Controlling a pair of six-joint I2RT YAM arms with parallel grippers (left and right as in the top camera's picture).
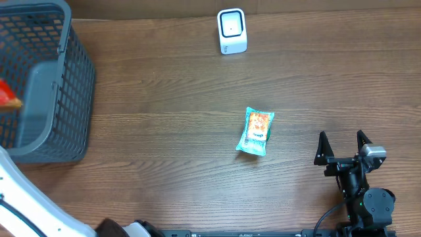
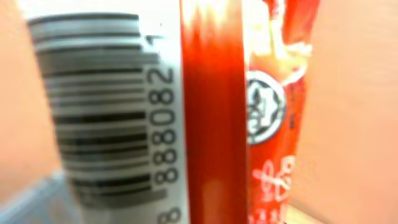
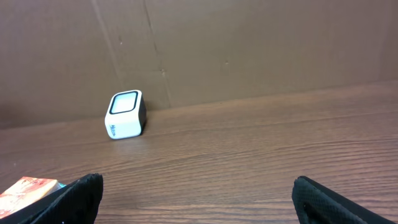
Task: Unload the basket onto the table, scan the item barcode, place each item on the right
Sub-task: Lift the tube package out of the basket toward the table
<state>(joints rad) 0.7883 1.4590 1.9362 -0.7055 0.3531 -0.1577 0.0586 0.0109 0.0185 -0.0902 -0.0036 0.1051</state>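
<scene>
The left gripper, its fingers out of sight, is closed narrow on a red packet [image 2: 211, 112] held upright so near the wrist camera that it fills the view, with its barcode [image 2: 106, 112] on a white panel facing the lens. From overhead, only a sliver of that red packet [image 1: 6, 95] shows at the frame's left edge, over the grey basket [image 1: 66, 99] at the table's left end. The right gripper [image 1: 341, 139] stands wide open and empty, low over the table [image 1: 164, 131] at the near right, pointing towards the back wall. A green and orange snack pack [image 1: 255, 131] lies flat near mid-table, to the left of that gripper and apart from it. The white scanner [image 1: 231, 31] stands at the far edge, well apart from both grippers and from the red packet.
</scene>
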